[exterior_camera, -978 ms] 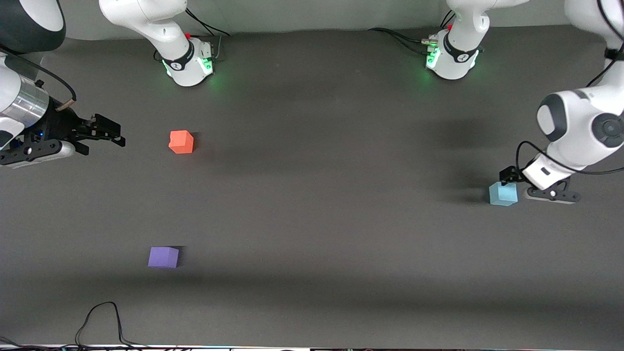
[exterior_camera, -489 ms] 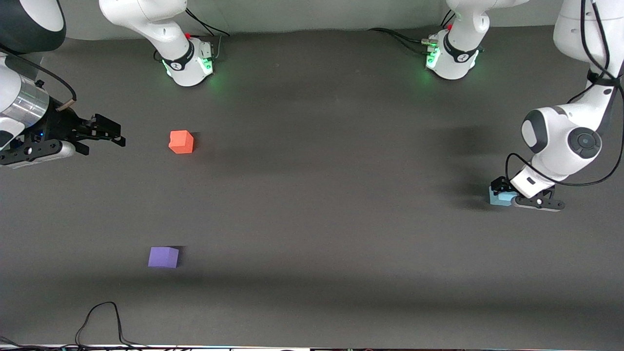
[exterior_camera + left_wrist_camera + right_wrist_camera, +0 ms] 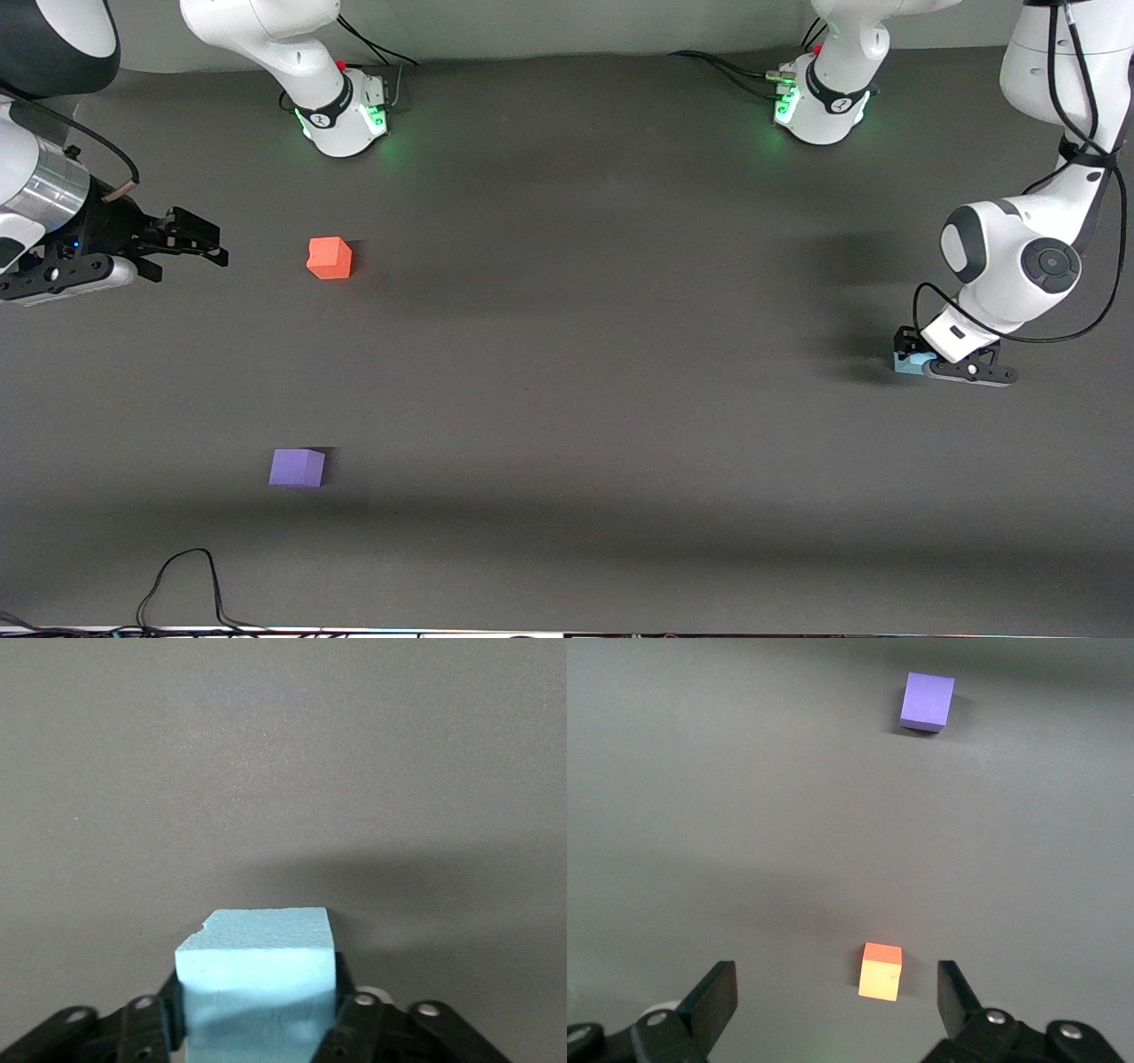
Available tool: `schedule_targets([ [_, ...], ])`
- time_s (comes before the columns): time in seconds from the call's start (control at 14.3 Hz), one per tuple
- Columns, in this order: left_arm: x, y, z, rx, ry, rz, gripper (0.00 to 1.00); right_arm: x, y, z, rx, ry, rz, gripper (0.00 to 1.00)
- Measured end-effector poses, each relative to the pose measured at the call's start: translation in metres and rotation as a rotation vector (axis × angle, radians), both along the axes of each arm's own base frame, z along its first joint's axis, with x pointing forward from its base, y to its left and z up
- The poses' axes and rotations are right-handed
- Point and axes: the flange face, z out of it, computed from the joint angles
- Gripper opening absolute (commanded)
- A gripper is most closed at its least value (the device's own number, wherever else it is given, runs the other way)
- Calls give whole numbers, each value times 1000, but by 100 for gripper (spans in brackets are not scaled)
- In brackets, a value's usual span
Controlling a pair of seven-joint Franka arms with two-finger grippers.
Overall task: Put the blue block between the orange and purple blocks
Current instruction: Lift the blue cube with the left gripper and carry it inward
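From high across the table (image 3: 567, 354) we face both arm bases. Our left wrist camera sits very close on the blue block (image 3: 257, 979); the right wrist camera looks from farther off at the orange block (image 3: 881, 972) and purple block (image 3: 927, 701), which the front view shares.

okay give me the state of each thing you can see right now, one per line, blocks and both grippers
Blue block: on the table at the left arm's end, between the left gripper's fingers.
Orange block: resting free on the table.
Purple block: resting free, nearer the front camera than the orange one.
Left gripper: down at the table, fingers against the blue block.
Right gripper: open, waiting.
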Motion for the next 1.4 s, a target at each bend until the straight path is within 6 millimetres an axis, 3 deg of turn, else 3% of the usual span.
schedule_targets([
  [0.28,2,1,3,1,-6,1,45,0,0,0,0,0,0,100],
  [0.42,10,3,18,1,2,5,45,0,0,0,0,0,0,100],
  [0.56,25,6,59,-4,49,12,45,0,0,0,0,1,0,100],
  [0.7,39,5,121,-13,112,22,45,0,0,0,0,1,0,100],
  [0.84,50,-15,187,-21,174,47,45,0,0,0,0,1,0,100],
  [0.91,54,-35,215,-21,193,60,45,0,0,0,0,2,0,100],
  [1.05,60,-96,249,-12,201,103,45,0,0,0,0,2,1,100],
  [1.4,41,-305,257,-11,160,267,45,0,0,0,0,3,1,100],
])
